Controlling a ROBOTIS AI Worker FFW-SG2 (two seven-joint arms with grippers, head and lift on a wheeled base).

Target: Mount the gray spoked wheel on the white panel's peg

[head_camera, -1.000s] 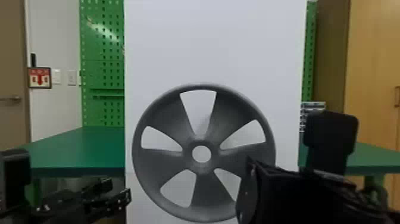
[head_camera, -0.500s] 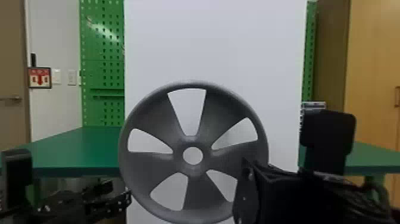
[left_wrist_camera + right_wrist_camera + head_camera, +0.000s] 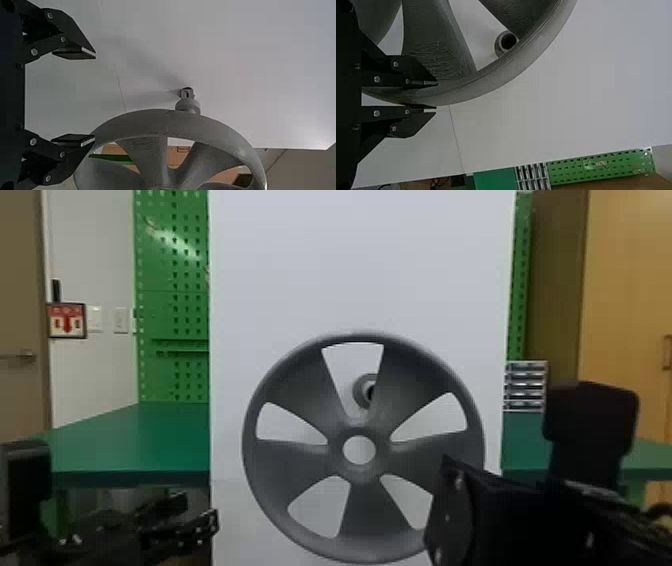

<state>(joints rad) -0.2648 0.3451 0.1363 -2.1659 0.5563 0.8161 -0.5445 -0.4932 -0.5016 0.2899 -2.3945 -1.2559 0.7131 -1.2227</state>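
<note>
"Where's the gray spoked wheel [image 3: 367, 512]?"

"Head view, lower middle, upright in front of the white panel [image 3: 350, 265]. It isn't on the peg [image 3: 361, 391]: that shows through the top opening, above the hub [image 3: 336, 450]."

"All of the peg?"

"Part. A spoke covers its right side there. The left wrist view adds its narrower end, beyond the wheel's rim, near the middle of the frame. The right wrist view adds its round, hollow end, in the upper middle, partly behind the rim."

"And the grippers?"

"Two. The right gripper [image 3: 452, 510], lower right in the head view, hides a stretch of rim. In its own wrist view, the right gripper [image 3: 436, 95] has its jaws nearly together, pinching that rim. The left gripper [image 3: 200, 520] is dim at the head view's lower left; its own wrist view shows the jaws wide apart, holding nothing."

"Count the rest."

"One wheel, five spokes, five openings, one peg. Both wrist views cut the wheel off: the left at the bottom edge, the right at the top and left."

"Behind?"

"A green desk [image 3: 150, 435] on either side of the panel, and one stack of drawers [image 3: 525, 386] at middle right."
</note>
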